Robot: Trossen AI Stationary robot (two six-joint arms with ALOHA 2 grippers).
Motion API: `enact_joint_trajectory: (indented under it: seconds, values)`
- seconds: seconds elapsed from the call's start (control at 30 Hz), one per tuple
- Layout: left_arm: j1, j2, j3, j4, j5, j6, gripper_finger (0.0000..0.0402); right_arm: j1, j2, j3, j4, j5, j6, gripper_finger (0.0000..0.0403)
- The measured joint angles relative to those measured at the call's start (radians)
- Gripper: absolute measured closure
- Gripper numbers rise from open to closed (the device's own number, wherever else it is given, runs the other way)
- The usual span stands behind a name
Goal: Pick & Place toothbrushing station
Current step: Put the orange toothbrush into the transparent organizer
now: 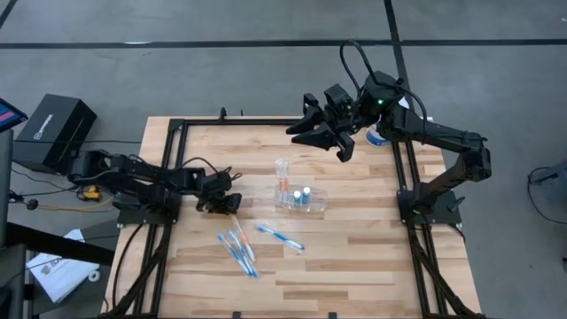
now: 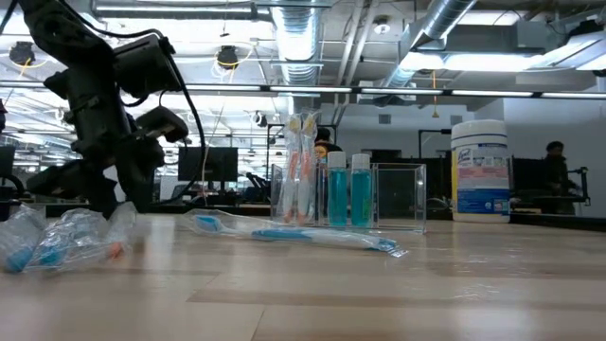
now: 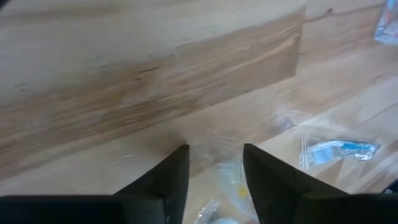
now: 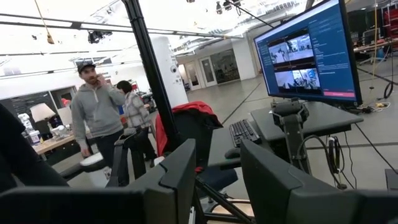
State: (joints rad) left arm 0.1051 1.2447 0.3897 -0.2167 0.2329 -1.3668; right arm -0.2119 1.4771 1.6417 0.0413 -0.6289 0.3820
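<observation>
The clear plastic toothbrushing station stands on the table's middle, with upright toothbrushes in its cup part and two blue bottles beside them; it also shows in the low view. My left gripper is open, low over the table, left of the station; in its wrist view a crinkled clear wrapper lies between its fingers. My right gripper is open and empty, raised over the table's far edge and pointing level into the room. My left gripper has its open fingers on either side of the clear wrapper on the table. I cannot tell whether they touch it.
Several wrapped blue-and-orange toothbrushes and one more lie near the table's front; one shows in the left wrist view. A white blue-labelled canister stands at the far right, under my right arm. People stand in the room beyond.
</observation>
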Motion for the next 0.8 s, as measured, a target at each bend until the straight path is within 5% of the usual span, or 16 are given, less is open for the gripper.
enact_joint_trajectory:
  seconds: [0.33,0.8]
  values:
    - [-0.001,0.001,0.000,0.043,-0.005,0.051,0.0391,0.000,0.000,0.000,-0.002,0.000,0.000,0.0285]
    - [-0.001,-0.027,0.001,0.602,-0.166,0.164,0.0401,-0.021,0.000,0.000,0.018,-0.001,0.002,0.0285]
